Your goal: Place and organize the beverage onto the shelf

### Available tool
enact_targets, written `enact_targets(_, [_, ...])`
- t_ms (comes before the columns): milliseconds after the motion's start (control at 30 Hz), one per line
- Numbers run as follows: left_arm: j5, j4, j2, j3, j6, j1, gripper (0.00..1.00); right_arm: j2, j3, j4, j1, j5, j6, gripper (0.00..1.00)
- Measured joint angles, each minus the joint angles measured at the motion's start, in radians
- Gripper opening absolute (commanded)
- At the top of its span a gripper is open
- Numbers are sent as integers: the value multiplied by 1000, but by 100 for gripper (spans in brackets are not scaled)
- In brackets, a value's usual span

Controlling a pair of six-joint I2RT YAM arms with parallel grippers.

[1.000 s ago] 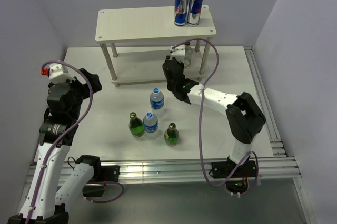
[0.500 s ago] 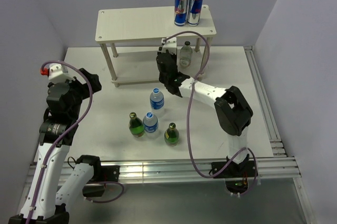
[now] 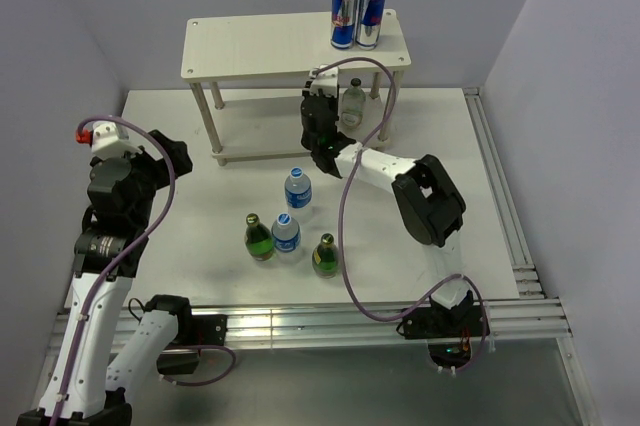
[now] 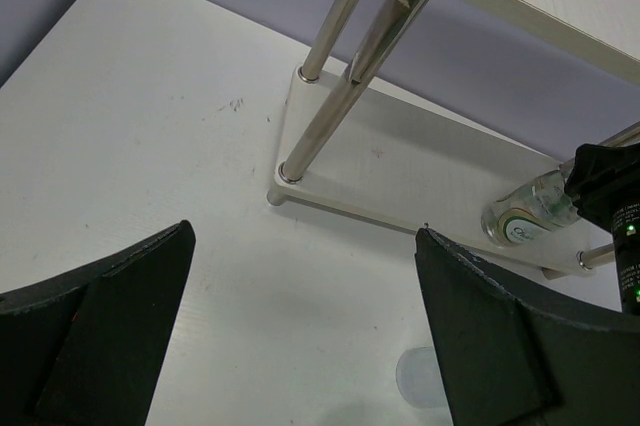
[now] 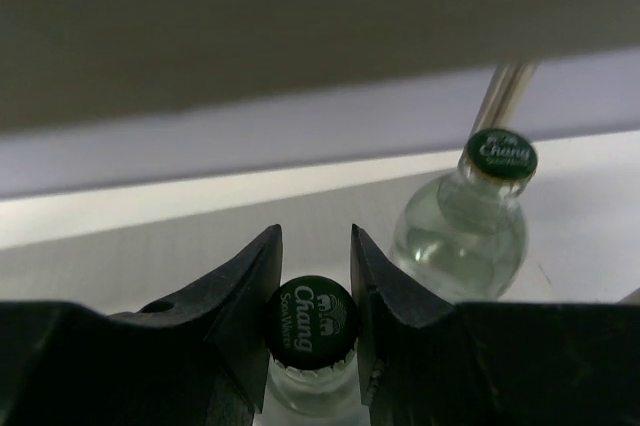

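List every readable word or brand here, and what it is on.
"Chang": cap of the clear bottle in the right gripper; smaller print there is blurred.
"Chang": cap of the second clear bottle on the shelf.
Cans, blue-labelled bottles, green bottles: labels too small to read.

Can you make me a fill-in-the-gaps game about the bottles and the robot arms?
The two cans stand on the ___ board of the shelf.
The right gripper is shut on a clear bottle with a ___ cap.
Out on the table stand two green bottles and ___ blue-capped bottles.
The left gripper is ___ and holds nothing.
Missing words: top; green; two; open.
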State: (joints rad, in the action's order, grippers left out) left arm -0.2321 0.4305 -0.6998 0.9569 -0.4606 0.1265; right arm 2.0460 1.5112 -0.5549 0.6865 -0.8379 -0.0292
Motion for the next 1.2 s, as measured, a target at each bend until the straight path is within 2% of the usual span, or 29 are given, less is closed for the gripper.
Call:
enact_targets(433, [7, 0, 3, 0, 0, -3, 99, 64, 35, -148, -13, -60, -55, 0])
enact_targets(467, [7, 0, 3, 0, 0, -4, 99, 75, 47, -161, -13, -68, -58, 6])
enact_targets(500, [7, 0, 3, 0, 0, -4, 99, 86, 60, -172, -13, -78, -60, 25])
enact_targets(533, [7, 0, 3, 0, 0, -4, 99, 95, 68, -187, -13, -85, -65, 37])
enact_targets(600, [8, 0, 3, 0, 0, -4, 99, 103, 73, -207, -14, -90, -76, 61])
enact_targets(633, [8, 0, 3, 0, 0, -4, 99, 103, 73, -213, -16, -90, -81, 67])
enact_targets(800, [8, 0, 3, 0, 0, -4, 99, 103, 75, -233, -35, -94, -101, 81])
enact_targets(1200, [8, 0, 3, 0, 0, -8, 99, 81, 47, -227, -36, -88, -94, 98])
